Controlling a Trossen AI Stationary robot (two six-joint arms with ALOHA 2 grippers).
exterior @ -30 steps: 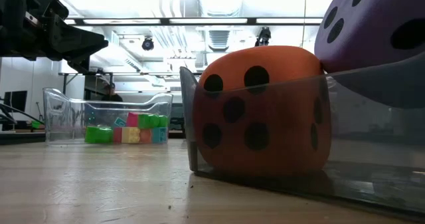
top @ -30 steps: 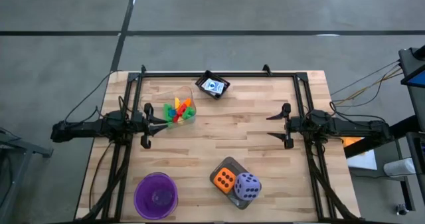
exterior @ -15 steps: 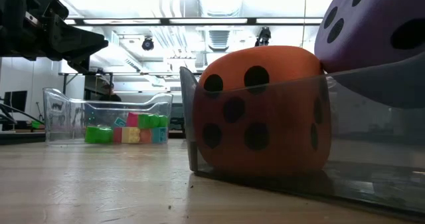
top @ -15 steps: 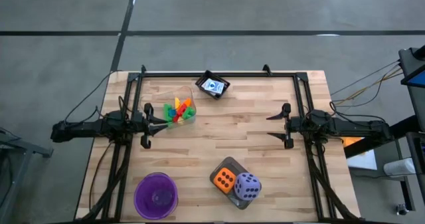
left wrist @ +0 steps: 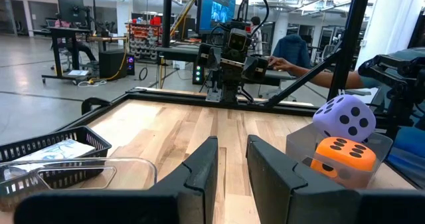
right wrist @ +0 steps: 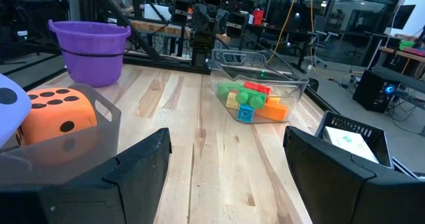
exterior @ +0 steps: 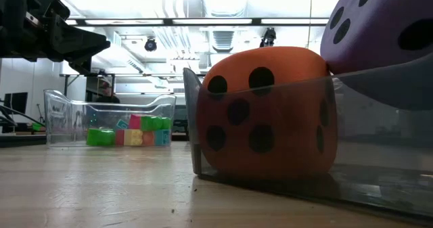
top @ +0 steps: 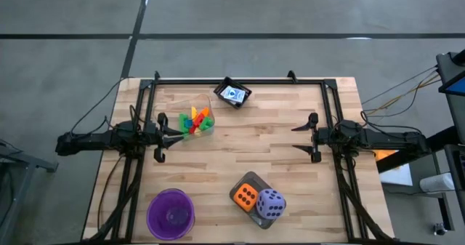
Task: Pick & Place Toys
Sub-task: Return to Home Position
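An orange die (top: 246,195) and a purple die (top: 270,203) sit together in a clear tray (top: 256,181) at the table's near middle; the purple one (exterior: 379,25) rides higher, above the tray's wall. Small coloured blocks (top: 195,121) lie in a clear tub (exterior: 111,123) right in front of my left gripper (top: 178,136), which is slightly open, level and touches nothing. Cards (top: 233,94) lie in a black basket at the far edge. My right gripper (top: 296,138) stands open at the table's right side, level, with nothing between its fingers (right wrist: 143,161).
A purple bowl (top: 171,214) stands at the near left corner. Black frame rails (top: 240,80) run along the table's far edge and down both sides. Bare wood lies between the two grippers (top: 247,139). People sit in the room beyond the table (left wrist: 292,51).
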